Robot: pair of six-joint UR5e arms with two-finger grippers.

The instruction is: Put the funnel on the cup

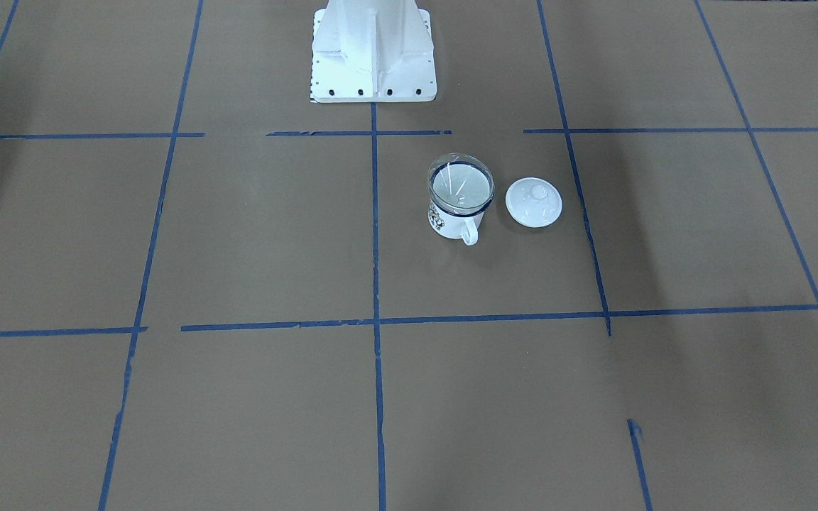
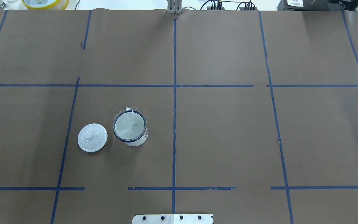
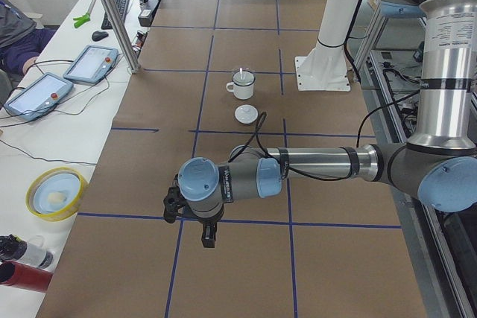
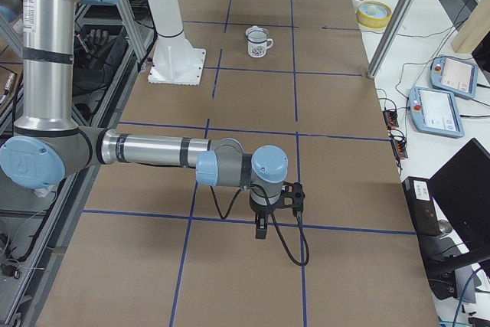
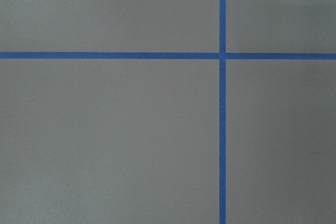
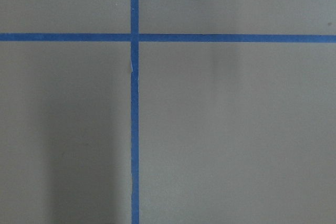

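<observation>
Far from the cup (image 1: 443,218), left pincer (image 3: 209,240) and right pincer (image 4: 262,232) point down, openness unclear.

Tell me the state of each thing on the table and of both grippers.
funnel: upright, seated in the cup's mouth.
cup: upright on the table, funnel in it.
lid: off the cup, knob up, beside it.
left gripper: far from the cup; jaws open or shut, cannot tell.
right gripper: the same.

Overhead and front cameras look steeply down from opposite sides, sharing the white enamel mug (image 2: 137,142). Side cameras look along the brown paper-covered table (image 3: 238,42) from either end. Wrist cameras hover close above it.
</observation>
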